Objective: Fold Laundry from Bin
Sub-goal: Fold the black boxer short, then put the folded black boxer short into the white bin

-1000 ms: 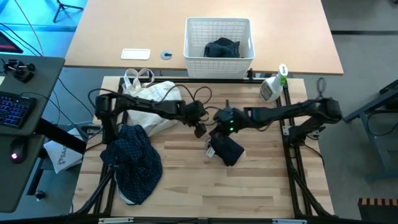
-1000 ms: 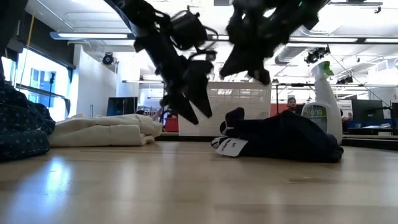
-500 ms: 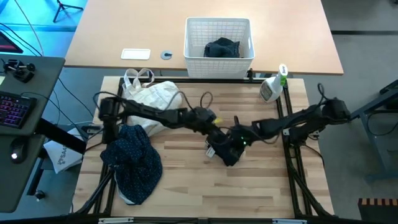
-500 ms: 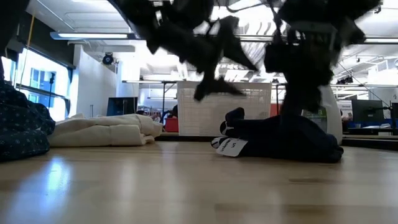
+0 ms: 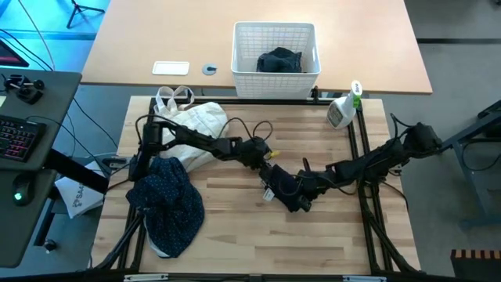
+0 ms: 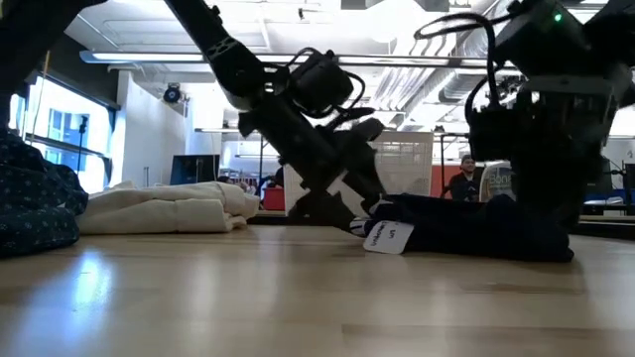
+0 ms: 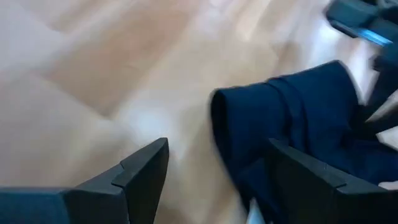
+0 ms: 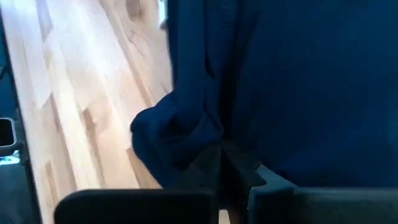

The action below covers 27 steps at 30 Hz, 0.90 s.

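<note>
At frame center, the plain dark navy piece (image 5: 287, 189) is lying crumpled on the wooden table (image 5: 235, 235). The left gripper (image 5: 270, 167) is hovering at its upper-left edge, fingers (image 7: 146, 171) spread apart. The right gripper (image 5: 305, 196) is pinching the cloth's lower-right fold, fingers closed on it. The bin (image 5: 275, 48) is sitting top center.

- A light wooden table (image 5: 235, 235) is carrying 4 things.
- A plain dark navy piece (image 5: 286, 188) is lying crumpled near the middle, its white tag (image 6: 388, 236) resting on the wood.
- A navy dotted shirt (image 5: 167, 204) is sitting heaped at the left edge.
- A cream-white cloth bag (image 5: 192, 129) is lying in the back-left corner.
- A spray bottle (image 5: 343, 110) is standing at the back-right corner.
</note>
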{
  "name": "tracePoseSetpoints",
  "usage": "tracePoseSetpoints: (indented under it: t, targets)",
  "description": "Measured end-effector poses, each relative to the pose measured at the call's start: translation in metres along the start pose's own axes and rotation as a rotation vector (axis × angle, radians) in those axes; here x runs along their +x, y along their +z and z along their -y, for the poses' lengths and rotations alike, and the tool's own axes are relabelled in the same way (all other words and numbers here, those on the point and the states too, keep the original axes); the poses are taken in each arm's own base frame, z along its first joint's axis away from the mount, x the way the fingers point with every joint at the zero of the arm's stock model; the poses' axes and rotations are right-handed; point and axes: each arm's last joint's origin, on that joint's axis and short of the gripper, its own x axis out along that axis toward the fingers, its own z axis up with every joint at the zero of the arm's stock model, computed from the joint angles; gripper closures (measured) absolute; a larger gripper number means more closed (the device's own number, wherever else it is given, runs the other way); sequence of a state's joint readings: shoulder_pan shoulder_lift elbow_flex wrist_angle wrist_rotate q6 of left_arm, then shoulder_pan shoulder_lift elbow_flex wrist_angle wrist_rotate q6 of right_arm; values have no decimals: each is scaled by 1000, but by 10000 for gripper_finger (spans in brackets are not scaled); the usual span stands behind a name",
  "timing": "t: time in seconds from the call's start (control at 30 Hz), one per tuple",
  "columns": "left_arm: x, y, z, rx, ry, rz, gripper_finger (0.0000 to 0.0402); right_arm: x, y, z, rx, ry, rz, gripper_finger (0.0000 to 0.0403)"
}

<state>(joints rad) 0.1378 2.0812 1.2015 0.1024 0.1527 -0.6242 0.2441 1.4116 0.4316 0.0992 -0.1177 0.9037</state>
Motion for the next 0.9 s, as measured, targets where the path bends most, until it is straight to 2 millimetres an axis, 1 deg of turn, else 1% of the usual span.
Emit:
tracePoseSetpoints:
  t: [0.1, 0.2, 0.27, 0.37, 0.43, 0.5, 0.6, 0.7, 0.73, 0.8, 0.9]
  targets:
    - [-22, 13, 3, 61, 31, 25, 147, -8, 11, -9, -8, 50, 31, 401]
    - [-53, 24, 11, 143, 74, 35, 147, -21, 24, -14, 7, 96, 65, 397]
    - [-73, 25, 15, 196, 126, 16, 147, -31, 33, -14, 32, 107, 75, 385]
    - [-102, 28, 22, 245, 182, 22, 147, -44, 42, -3, 126, 89, 54, 347]
    - [-118, 28, 28, 253, 204, 33, 147, -49, 45, 8, 180, 55, 20, 308]
    - [-130, 27, 34, 262, 216, 41, 147, -51, 45, 20, 216, 2, -25, 261]
    - [-141, 22, 46, 277, 196, 52, 147, -49, 46, 35, 228, -81, -68, 188]
    - [-146, 17, 56, 298, 179, 53, 147, -39, 52, 41, 201, -52, -77, 131]
    - [-145, 14, 59, 306, 174, 49, 147, -34, 54, 42, 195, -29, -83, 121]
    - [-144, 9, 64, 318, 170, 27, 147, -21, 59, 45, 188, 13, -85, 114]
    - [-145, -1, 67, 313, 182, -23, 147, -3, 63, 48, 187, 80, -105, 128]
